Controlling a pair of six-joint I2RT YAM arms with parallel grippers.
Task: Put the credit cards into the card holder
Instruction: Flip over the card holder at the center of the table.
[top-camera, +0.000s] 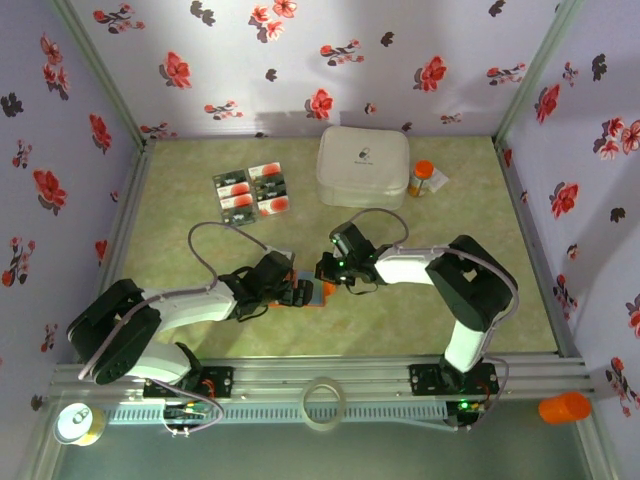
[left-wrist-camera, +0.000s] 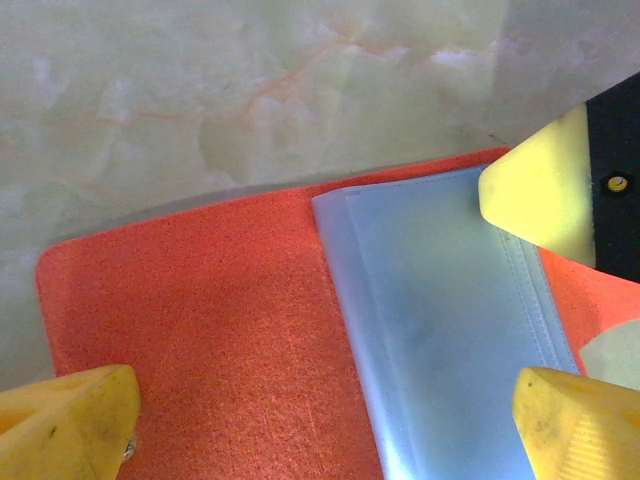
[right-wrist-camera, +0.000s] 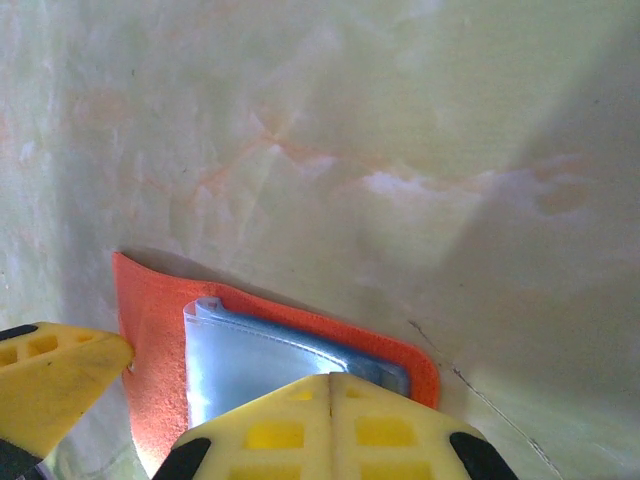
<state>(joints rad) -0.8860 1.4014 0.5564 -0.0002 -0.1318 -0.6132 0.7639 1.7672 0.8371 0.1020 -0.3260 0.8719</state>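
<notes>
White box apparently close beside cards

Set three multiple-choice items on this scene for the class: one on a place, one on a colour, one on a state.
1. The credit cards lie:
A left of the white box
B on top of it
C right of it

2. The card holder is:
A blue
B orange
C green

3. The right gripper is:
A wide open
B shut
C holding a card

Answers:
1 A, the cards lie grouped on the table beside the box.
2 B, orange felt surrounds pale pockets.
3 B, its fingers are closed on the card holder's edge.
</notes>
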